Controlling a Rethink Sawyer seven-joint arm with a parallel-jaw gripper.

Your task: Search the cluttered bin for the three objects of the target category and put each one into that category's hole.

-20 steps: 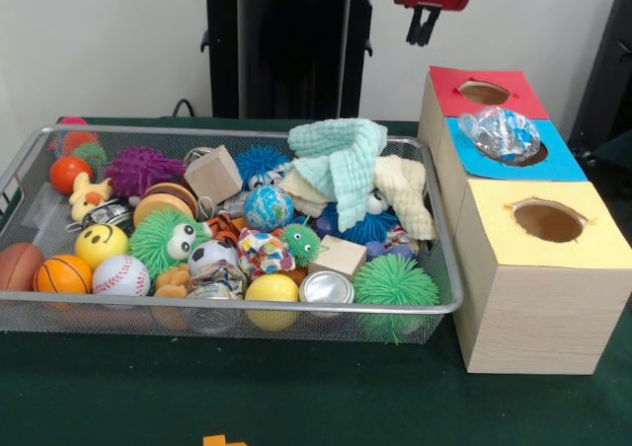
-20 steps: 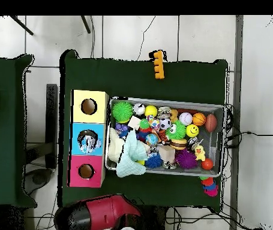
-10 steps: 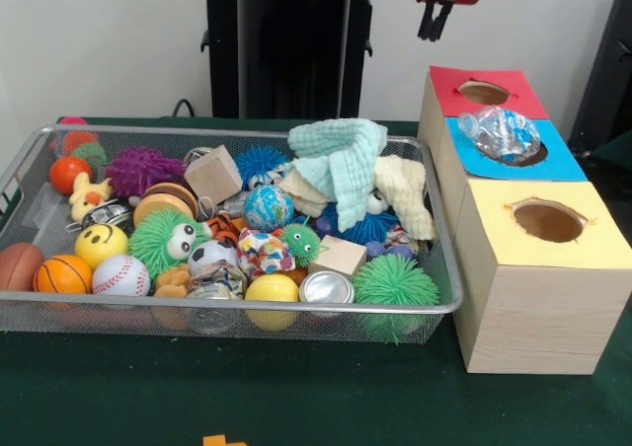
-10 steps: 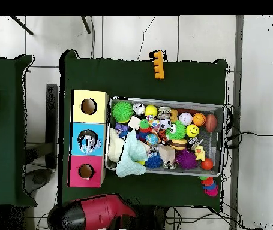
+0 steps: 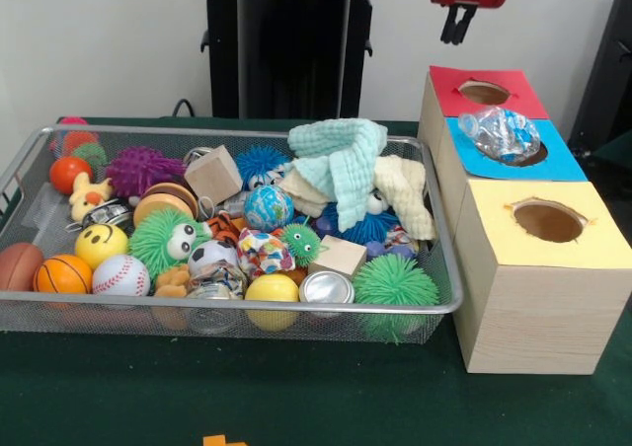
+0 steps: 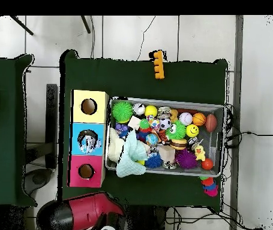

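A crushed clear plastic bottle lies across the hole of the blue-topped box, sticking up out of it; from overhead the bottle also covers that hole. A silver metal can lies near the front wall of the wire bin, among balls, spiky toys and wooden blocks. My gripper hangs high above and behind the red-topped box, closed, with nothing between its fingers. The red arm shows at the bottom edge of the overhead view.
A yellow-topped box with an open hole stands nearest the front. Pale green and cream cloths are heaped at the bin's right end. An orange piece lies on the green table in front of the bin.
The gripper has drifted right across the front view, from left of the red box to above it. In the overhead view the arm slid left. Nothing in the bin moved.
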